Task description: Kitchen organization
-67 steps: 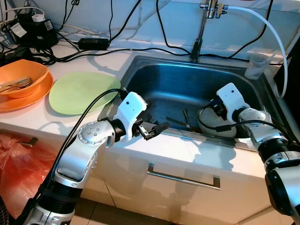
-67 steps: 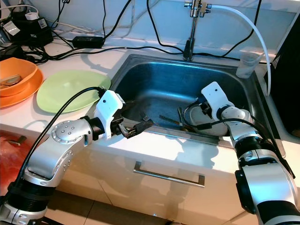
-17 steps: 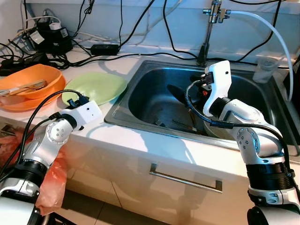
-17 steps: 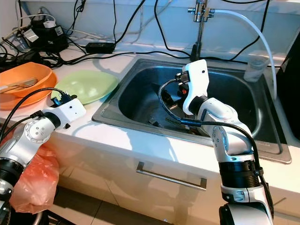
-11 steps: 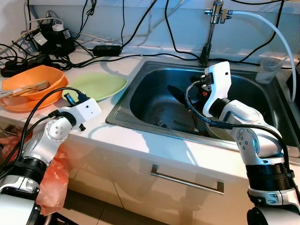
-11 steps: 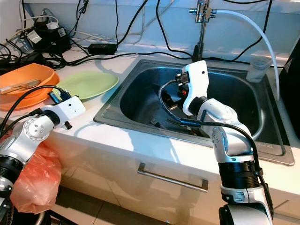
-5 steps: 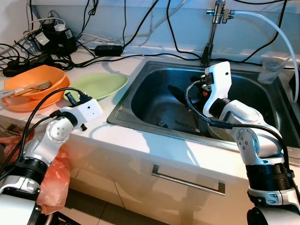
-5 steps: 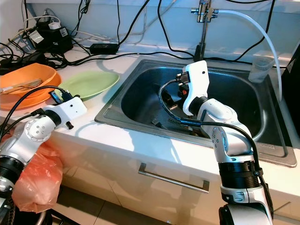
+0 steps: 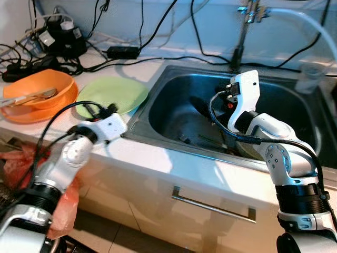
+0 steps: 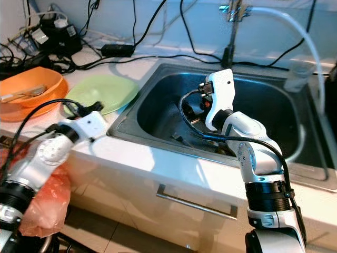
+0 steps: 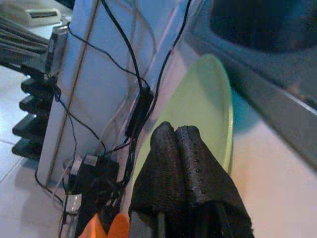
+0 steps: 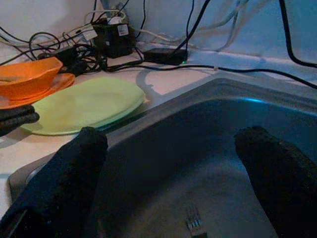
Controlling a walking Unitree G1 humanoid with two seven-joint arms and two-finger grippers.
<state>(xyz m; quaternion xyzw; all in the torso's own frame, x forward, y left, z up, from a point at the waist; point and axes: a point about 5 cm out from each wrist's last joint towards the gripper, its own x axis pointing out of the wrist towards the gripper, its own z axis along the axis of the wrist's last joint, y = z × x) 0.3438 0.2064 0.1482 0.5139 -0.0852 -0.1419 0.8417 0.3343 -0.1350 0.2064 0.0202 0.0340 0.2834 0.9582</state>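
Note:
A steel sink (image 9: 174,87) is set in the white counter. My right gripper (image 12: 172,141) hangs open above the basin with nothing between its fingers. Below it a fork (image 12: 194,220) lies on the sink floor, beside other dark utensils (image 9: 210,141). My left gripper (image 11: 178,144) is shut and empty. It hovers over the counter's front edge, just short of the light green plate (image 9: 113,94). Left of the plate an orange bowl (image 9: 37,89) holding cutlery stands on an orange plate.
A faucet (image 9: 242,31) with a white hose rises behind the sink, and a clear plastic cup (image 9: 308,79) stands at the back right. Black cables and power adapters (image 9: 58,39) crowd the back left. A red-orange bag (image 9: 16,163) hangs below the counter.
The camera has shifted. My left arm has moved left from the sink's front to the counter edge by the green plate. The right gripper is now raised and open above the sink.

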